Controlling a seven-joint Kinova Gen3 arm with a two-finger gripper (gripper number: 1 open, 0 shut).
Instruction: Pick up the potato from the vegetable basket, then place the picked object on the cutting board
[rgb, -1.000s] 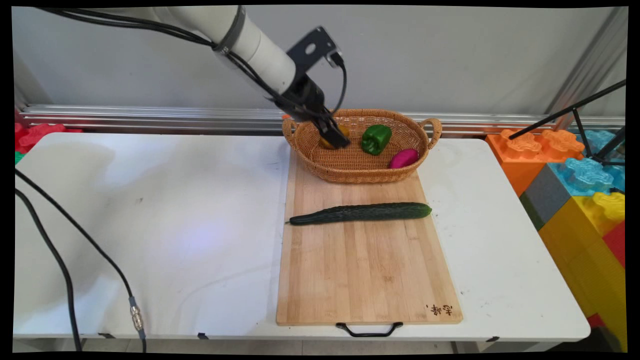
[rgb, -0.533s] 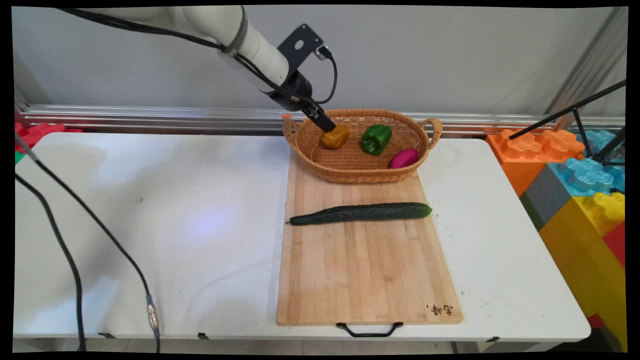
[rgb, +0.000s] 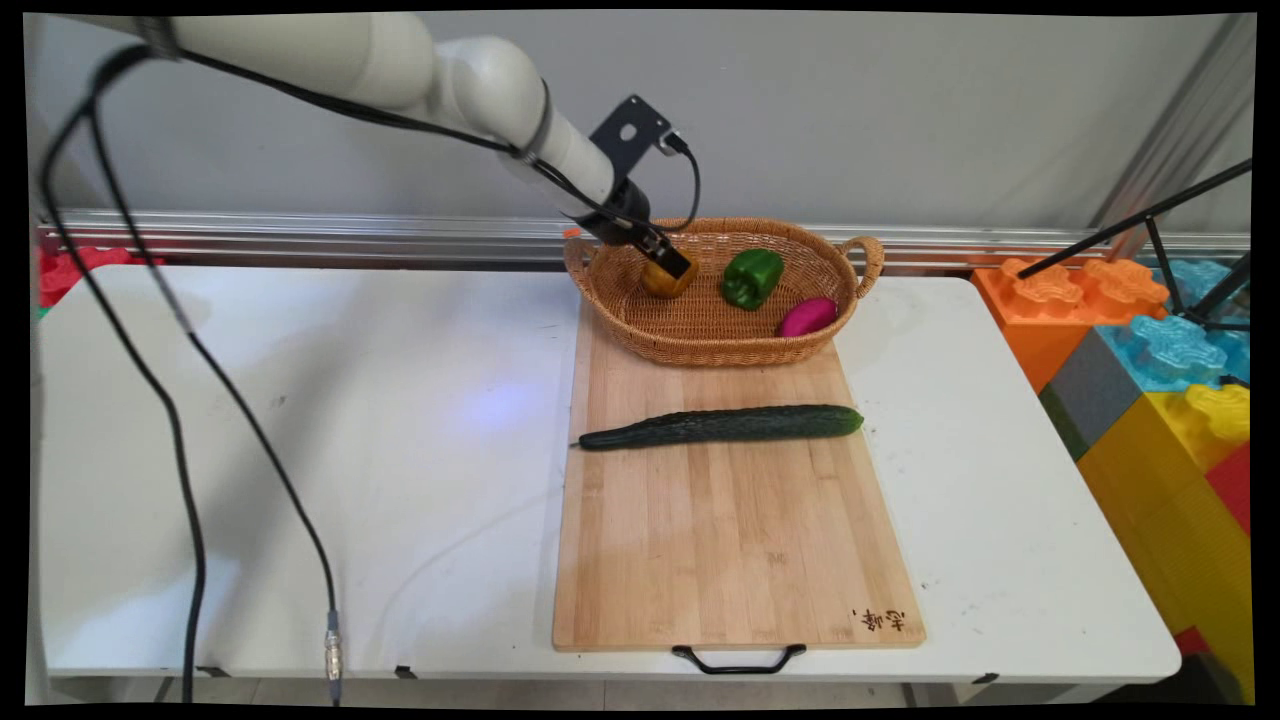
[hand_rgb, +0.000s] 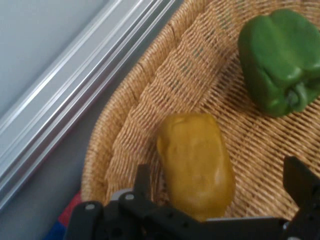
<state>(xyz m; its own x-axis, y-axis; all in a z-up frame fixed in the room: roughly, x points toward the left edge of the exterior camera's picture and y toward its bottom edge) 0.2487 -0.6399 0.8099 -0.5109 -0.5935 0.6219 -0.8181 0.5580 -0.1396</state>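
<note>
White table (rgb: 300, 420), pincer (hand_rgb: 220, 182) astride yellow pepper (hand_rgb: 197, 162), seemingly

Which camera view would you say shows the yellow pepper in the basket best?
The hand view: the yellow pepper fills the centre between the open gripper fingers. In the main view the gripper hides much of the pepper.

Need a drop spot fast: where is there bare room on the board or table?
Free: the cutting board between cucumber and its near handle; the table left of it, cables hanging there. Crowded: the basket, with gripper, yellow pepper, green pepper, magenta piece.
</note>
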